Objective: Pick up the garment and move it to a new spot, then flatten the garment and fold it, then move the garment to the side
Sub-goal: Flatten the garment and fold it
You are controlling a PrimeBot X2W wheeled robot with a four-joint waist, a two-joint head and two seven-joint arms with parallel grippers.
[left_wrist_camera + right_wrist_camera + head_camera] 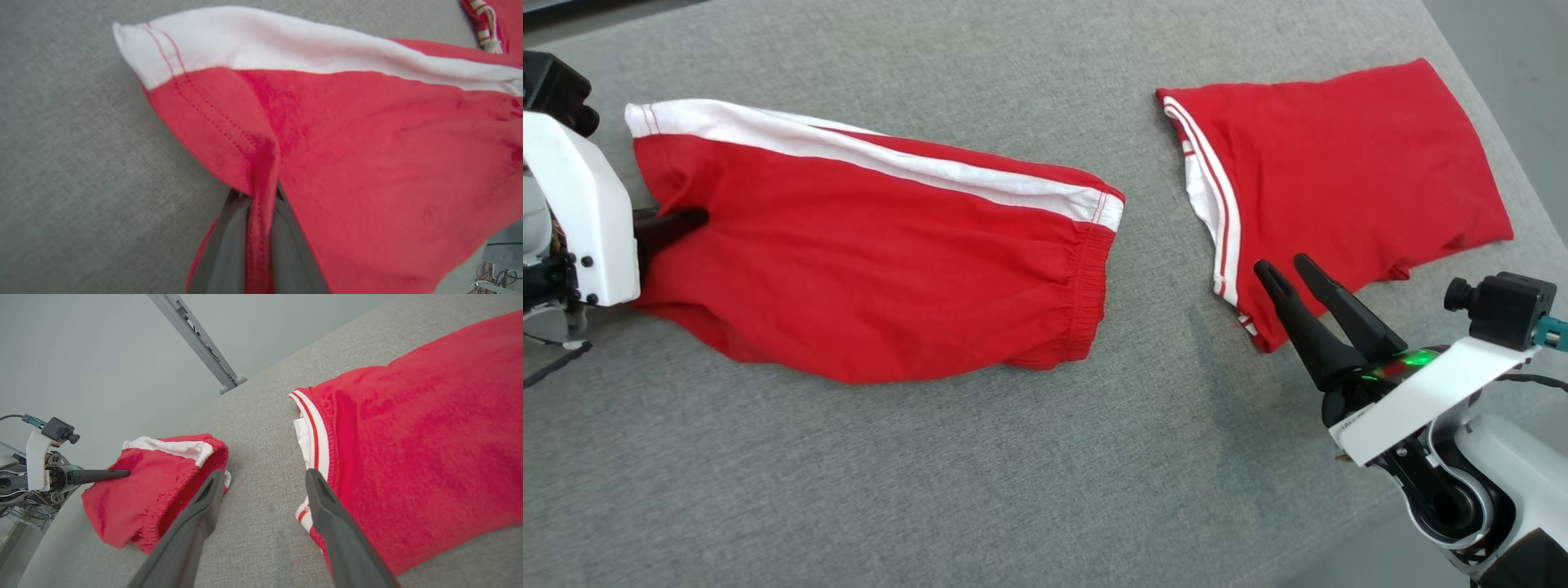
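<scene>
The left end effector (258, 194) clamps a hem fold of the red shorts (874, 269); the right end effector (1284, 268) stands apart. A slow lift should keep the fold from slipping.

Head cam: high, facing forward and down on the table (980, 490), mid range. Shorts (866, 269) at 9 o'clock, folded piece (1347, 163) at 2, left gripper (698, 216) at the 9 edge, right gripper (1282, 264) at 4.

Left wrist cam: very close, looks along its fingers (224, 253) rising from 6 onto the shorts hem. Corner of the folded piece at 1.

Right wrist cam: low, oblique across the table, own fingers from 6. Shorts at 8, folded piece at 3, left gripper at 9, wall (81, 355) and strut (194, 339) at 12.

All three share shorts, folded piece, table.
</scene>
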